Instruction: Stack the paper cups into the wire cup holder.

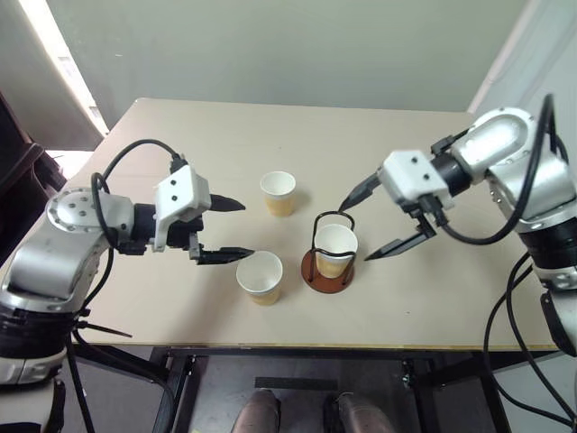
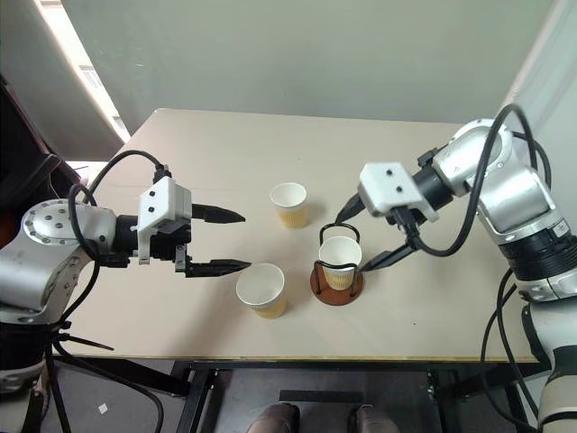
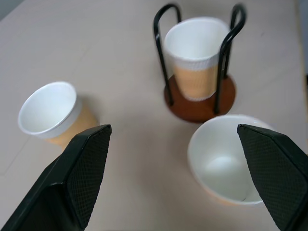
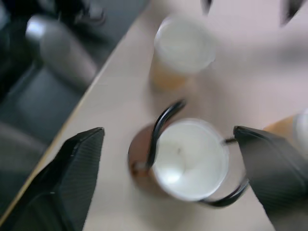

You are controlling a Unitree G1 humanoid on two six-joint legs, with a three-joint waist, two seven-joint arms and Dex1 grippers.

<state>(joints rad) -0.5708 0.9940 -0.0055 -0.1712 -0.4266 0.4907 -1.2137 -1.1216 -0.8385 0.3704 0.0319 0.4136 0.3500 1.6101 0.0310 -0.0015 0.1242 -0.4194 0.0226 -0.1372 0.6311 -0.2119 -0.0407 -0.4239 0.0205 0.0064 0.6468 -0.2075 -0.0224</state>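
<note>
Paper cups: three on the worktop (image 1: 162, 126). Wire cup holder (image 1: 328, 267) near the front edge, one cup (image 1: 335, 247) seated upright inside it. Right hand (image 1: 374, 225) spread wide and empty, one finger either side of that cup. Left hand (image 1: 223, 231) also wide open, empty. Loose cup (image 1: 260, 276) stands upright at 4 o'clock just off its fingertips, nearer this hand; third cup (image 1: 279, 193) at 2 o'clock. No readable writing on anything.

Right wrist view blurred throughout; holder (image 4: 159, 144) wires and cup (image 4: 190, 159) rim soft, no detail readable. Far cup (image 4: 301, 127) cut by that view's edge. In the left wrist view, the near cup (image 3: 226, 163) is partly hidden behind a finger (image 3: 276, 173).
</note>
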